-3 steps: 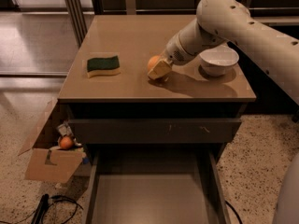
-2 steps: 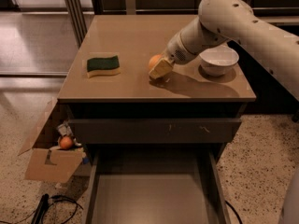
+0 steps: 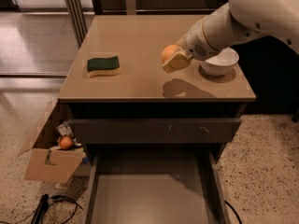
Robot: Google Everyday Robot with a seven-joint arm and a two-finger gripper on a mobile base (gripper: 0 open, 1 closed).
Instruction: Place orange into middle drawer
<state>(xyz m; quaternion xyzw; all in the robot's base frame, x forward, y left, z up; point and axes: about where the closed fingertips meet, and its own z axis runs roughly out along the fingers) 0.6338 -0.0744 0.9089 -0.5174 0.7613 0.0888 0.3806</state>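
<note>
The orange point(image 3: 168, 52) is held in my gripper point(image 3: 172, 59), which is shut on it and holds it a little above the tan cabinet top point(image 3: 140, 36), right of centre. A beige finger pad point(image 3: 176, 63) covers the orange's lower right side. Their shadow falls on the top just below. My white arm reaches in from the upper right. The middle drawer point(image 3: 149, 195) stands pulled open at the bottom of the view, with its grey-brown floor bare.
A green and yellow sponge point(image 3: 103, 65) lies on the left of the top. A white bowl point(image 3: 219, 62) stands right of the gripper. A closed drawer with a scratched front point(image 3: 154, 129) sits above the open one. A cardboard box point(image 3: 51, 162) with a small fruit point(image 3: 66, 143) stands on the floor at the left.
My gripper has lifted the orange off the cabinet top and moved it slightly right; its shadow now lies apart from it on the surface.
</note>
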